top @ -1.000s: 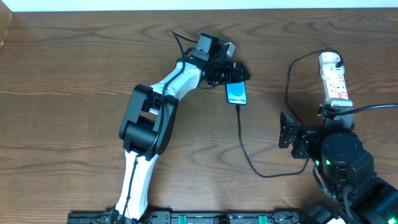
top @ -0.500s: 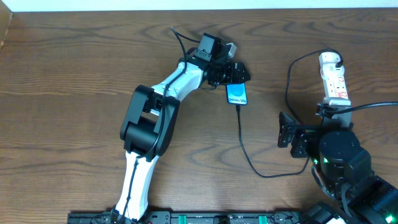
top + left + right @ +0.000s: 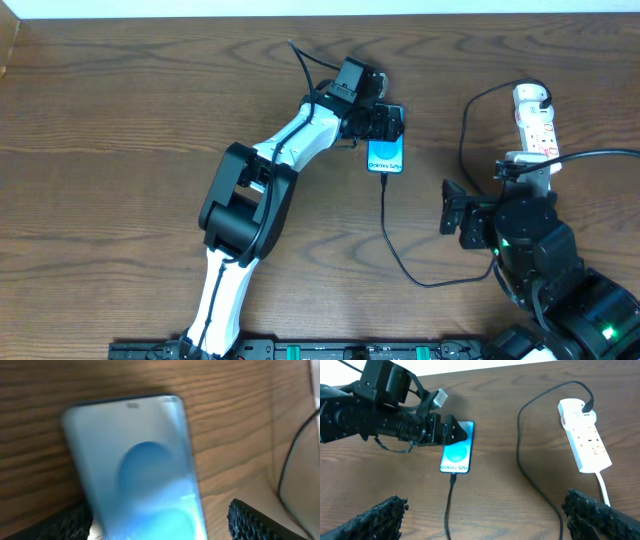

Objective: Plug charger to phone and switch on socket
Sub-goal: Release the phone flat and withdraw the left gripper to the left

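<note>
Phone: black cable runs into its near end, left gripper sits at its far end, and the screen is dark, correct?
No, the screen is not dark: the right wrist view shows the phone lit bright blue. The black cable does run into its near end, with the left gripper at its far end.

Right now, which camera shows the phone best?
Right wrist: the phone lies nearly whole and sharp. Left wrist shows it close but blurred and cropped; overhead, small, its top under the left gripper.
</note>
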`<action>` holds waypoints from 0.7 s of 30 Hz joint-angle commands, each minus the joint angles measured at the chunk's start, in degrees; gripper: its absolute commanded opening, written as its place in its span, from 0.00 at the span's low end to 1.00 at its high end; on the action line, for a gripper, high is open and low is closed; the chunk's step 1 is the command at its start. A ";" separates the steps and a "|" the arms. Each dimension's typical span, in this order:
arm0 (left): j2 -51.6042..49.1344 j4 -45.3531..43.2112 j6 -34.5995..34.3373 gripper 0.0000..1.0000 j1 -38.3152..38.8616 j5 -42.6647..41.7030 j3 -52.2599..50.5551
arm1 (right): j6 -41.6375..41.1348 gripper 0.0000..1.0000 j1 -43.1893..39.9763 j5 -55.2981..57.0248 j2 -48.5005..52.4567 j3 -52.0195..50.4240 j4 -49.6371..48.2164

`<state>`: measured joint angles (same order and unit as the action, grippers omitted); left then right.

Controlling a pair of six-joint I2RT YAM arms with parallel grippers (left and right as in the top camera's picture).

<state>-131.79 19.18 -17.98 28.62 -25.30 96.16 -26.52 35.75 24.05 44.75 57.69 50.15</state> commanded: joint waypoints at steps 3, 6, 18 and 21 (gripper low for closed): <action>-7.67 3.91 -4.61 0.87 -2.97 9.73 -5.05 | 0.42 0.99 -0.46 0.85 1.66 0.37 0.00; -7.67 4.39 -5.03 0.87 -3.65 9.33 -5.05 | 0.44 0.99 -0.46 0.85 2.56 0.37 -0.22; 11.45 19.04 0.24 0.87 -11.63 21.22 -5.01 | 0.46 0.99 -0.46 1.01 3.28 0.37 -0.33; 21.84 23.78 0.39 0.87 -13.90 26.23 -5.01 | 0.44 0.99 -0.46 1.09 3.56 0.35 -1.99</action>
<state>-121.30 40.95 -19.20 16.88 -8.78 90.43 -26.50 35.75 24.08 48.05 57.69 49.50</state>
